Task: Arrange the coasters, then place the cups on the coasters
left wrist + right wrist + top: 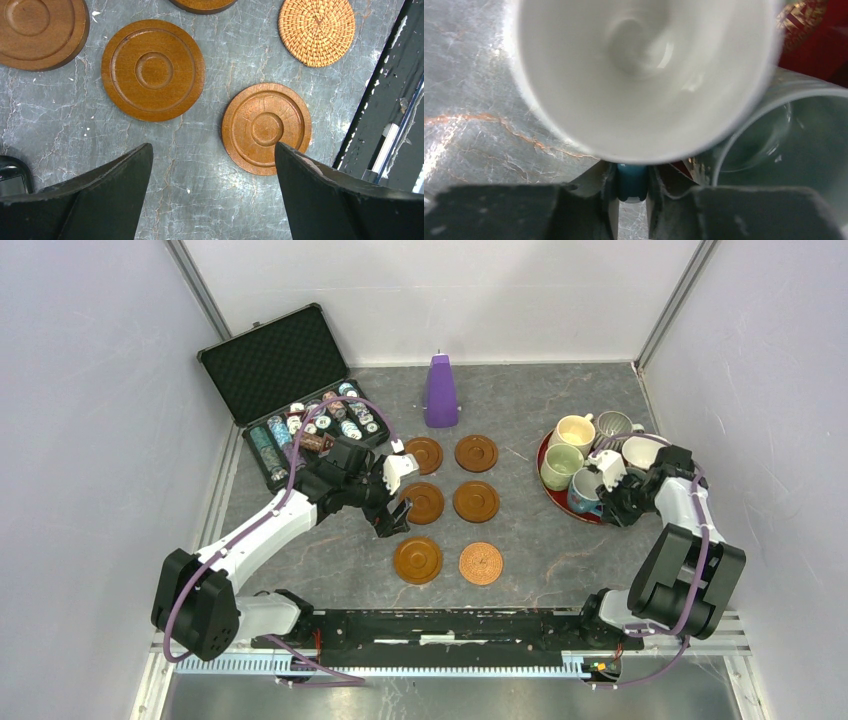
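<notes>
Six coasters lie in two columns of three on the grey table. Five are glossy brown, such as the middle-left coaster (423,502) (153,70) and the near-left coaster (418,559) (266,128); the near-right one is a woven orange-brown coaster (481,563) (316,31). My left gripper (388,512) (212,147) hangs open just left of that column, with bare table and part of a brown coaster showing between its fingers. The cups stand together on a red tray (575,512). My right gripper (606,496) (631,200) is shut on the handle (631,181) of the blue cup (585,490) (644,70), next to a grey-teal cup (784,140).
A cream yellow cup (574,432), a pale green cup (560,465) and a grey ribbed cup (612,425) crowd the tray. A purple cone (441,390) stands behind the coasters. An open black case (280,370) of poker chips sits at the back left. Walls close both sides.
</notes>
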Available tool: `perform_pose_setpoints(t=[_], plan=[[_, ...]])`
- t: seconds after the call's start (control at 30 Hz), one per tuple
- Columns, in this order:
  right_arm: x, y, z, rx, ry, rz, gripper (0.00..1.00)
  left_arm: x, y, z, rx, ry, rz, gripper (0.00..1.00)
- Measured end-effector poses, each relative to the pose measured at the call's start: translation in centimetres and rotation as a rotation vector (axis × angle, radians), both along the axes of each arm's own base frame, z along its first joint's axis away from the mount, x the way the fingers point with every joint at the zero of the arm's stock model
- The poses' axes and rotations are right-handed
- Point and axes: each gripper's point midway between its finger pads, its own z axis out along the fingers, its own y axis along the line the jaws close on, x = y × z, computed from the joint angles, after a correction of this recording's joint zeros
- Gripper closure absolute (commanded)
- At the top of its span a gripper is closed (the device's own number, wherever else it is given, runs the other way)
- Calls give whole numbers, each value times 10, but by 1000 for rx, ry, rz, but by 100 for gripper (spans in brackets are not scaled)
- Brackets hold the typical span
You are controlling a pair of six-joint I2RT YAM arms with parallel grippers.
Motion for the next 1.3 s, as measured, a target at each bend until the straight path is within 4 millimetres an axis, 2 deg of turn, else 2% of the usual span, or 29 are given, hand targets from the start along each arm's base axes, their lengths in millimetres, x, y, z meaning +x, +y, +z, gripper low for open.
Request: perform_pose_setpoints(t=[0.17, 0.4, 0.57, 0.8, 0.9, 1.0, 1.1, 1.13, 1.17, 1.23, 1.3], plan=[[-1, 0, 1, -2, 0, -2, 100, 0, 0, 0, 0, -1, 0, 3], [-15, -2, 16, -8, -11, -15, 100, 0, 0, 0, 0, -1, 0, 1], [-23, -4, 38, -3, -21, -20, 100, 0, 0, 0, 0, -2, 1, 0], [-17, 15, 76, 51, -68, 51, 100, 9, 6, 11, -27, -1, 62, 0], [-12, 33, 87, 75, -73, 103, 100, 20, 11, 24, -52, -10, 109, 0], [-2, 61, 99, 94, -84, 162, 100, 32, 20, 39, -86, -4, 165, 0], [9, 96, 112, 118, -107, 218, 100, 45, 36, 56, -128, 21, 249, 0], [15, 113, 118, 124, -119, 241, 100, 49, 42, 61, -138, 25, 277, 0], [17, 117, 119, 127, -123, 245, 100, 53, 47, 66, -146, 29, 305, 0], [25, 142, 126, 134, -128, 271, 100, 61, 59, 76, -152, 31, 368, 0], [38, 168, 132, 138, -137, 288, 100, 65, 68, 80, -149, 31, 417, 0]])
